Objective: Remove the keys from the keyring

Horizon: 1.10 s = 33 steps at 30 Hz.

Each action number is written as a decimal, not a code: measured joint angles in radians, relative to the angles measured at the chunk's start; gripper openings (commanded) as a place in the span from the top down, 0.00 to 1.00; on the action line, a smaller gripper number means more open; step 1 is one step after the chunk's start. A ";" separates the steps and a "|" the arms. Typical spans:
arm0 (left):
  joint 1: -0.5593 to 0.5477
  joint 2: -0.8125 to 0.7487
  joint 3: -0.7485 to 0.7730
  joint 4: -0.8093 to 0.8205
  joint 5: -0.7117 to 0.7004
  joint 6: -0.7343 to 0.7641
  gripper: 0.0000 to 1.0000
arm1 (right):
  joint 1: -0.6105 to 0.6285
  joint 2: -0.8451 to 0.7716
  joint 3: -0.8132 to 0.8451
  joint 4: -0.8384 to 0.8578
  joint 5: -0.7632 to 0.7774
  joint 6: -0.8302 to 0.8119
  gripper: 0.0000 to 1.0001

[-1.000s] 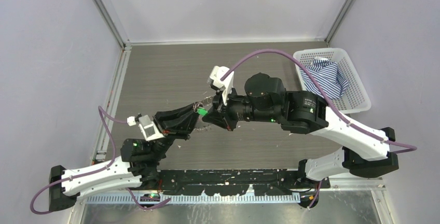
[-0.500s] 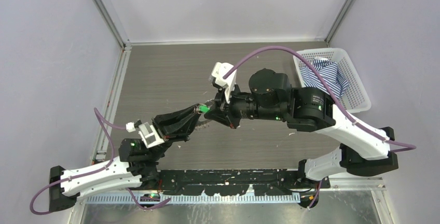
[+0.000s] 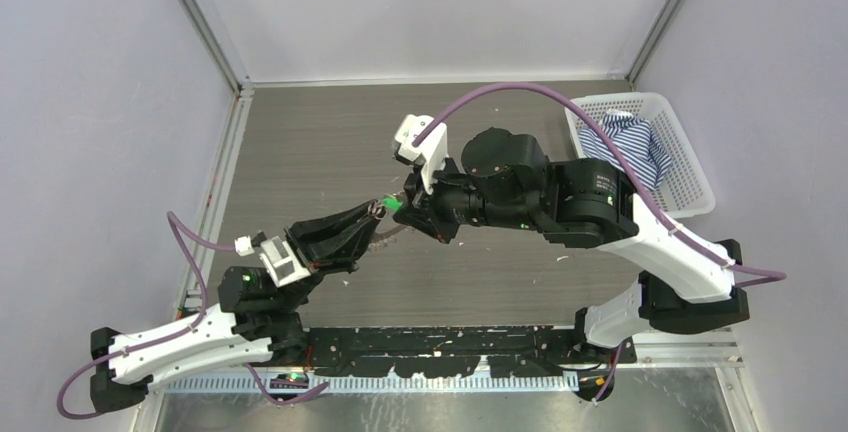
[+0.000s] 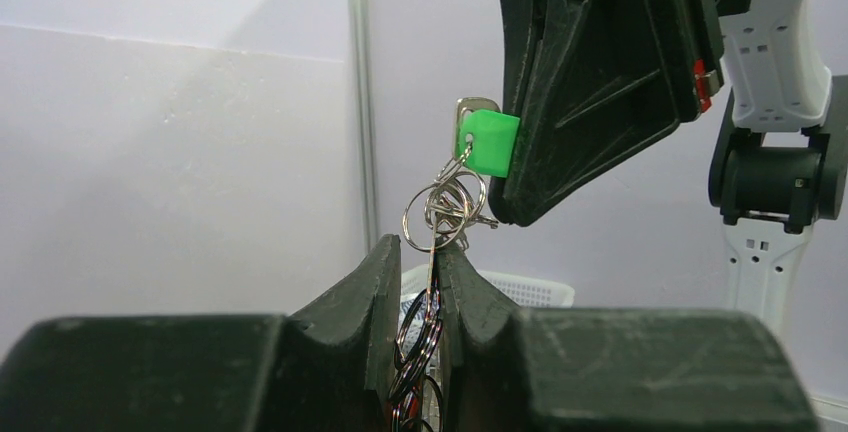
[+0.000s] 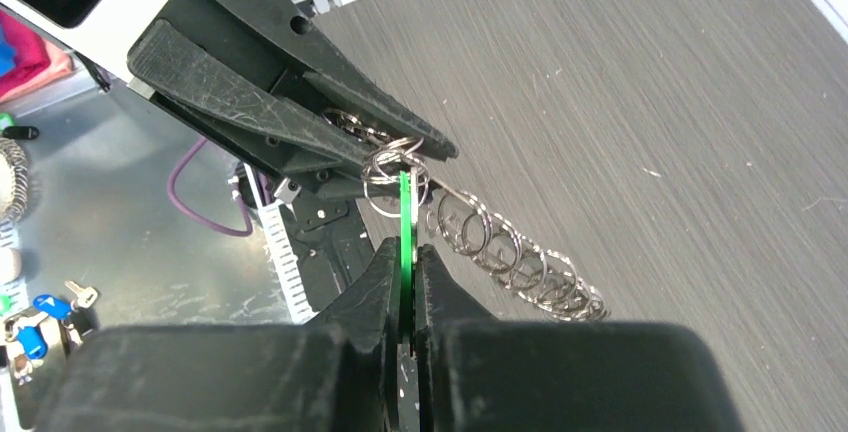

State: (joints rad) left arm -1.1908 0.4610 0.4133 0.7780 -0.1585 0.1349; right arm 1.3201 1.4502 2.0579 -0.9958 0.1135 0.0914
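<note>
Above the table's middle my two grippers meet tip to tip. My right gripper (image 3: 399,208) (image 5: 405,252) is shut on the flat green head of a key (image 5: 405,214) (image 4: 488,142) (image 3: 390,204). That key hangs on the keyring (image 4: 448,210) (image 5: 394,168), a small cluster of thin silvery wire rings. My left gripper (image 3: 372,218) (image 4: 432,254) is shut on the keyring, its jaws pinching the rings edge-on. A chain of several linked silvery rings (image 5: 520,260) trails from the cluster towards the table. A silvery key shows beside the green one.
A white mesh basket (image 3: 690,188) holding a blue striped cloth (image 3: 625,147) stands at the back right. In the right wrist view, a blue-headed key (image 5: 32,338) and a small silvery key (image 5: 80,293) lie on the metal ledge beyond the table's near edge.
Both arms have risen a little and the left wrist has turned. The grips on the green key and on the rings are unchanged.
</note>
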 measured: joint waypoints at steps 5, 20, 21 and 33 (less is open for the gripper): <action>0.000 -0.005 0.003 -0.041 -0.021 0.027 1.00 | 0.000 0.005 0.005 -0.042 0.013 0.022 0.99; 0.000 -0.034 0.004 -0.099 -0.007 0.054 1.00 | 0.008 -0.003 -0.038 -0.045 0.092 0.038 0.99; 0.000 -0.034 0.004 -0.104 -0.003 0.053 1.00 | 0.008 -0.003 -0.038 -0.045 0.098 0.035 0.99; 0.000 -0.038 0.022 -0.136 0.008 0.051 1.00 | 0.037 -0.002 -0.037 -0.072 0.172 -0.033 0.99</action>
State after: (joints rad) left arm -1.1908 0.4229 0.4351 0.6418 -0.1501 0.1864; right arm 1.3567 1.4483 2.0205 -1.0676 0.2852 0.0586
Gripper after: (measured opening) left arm 0.185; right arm 0.078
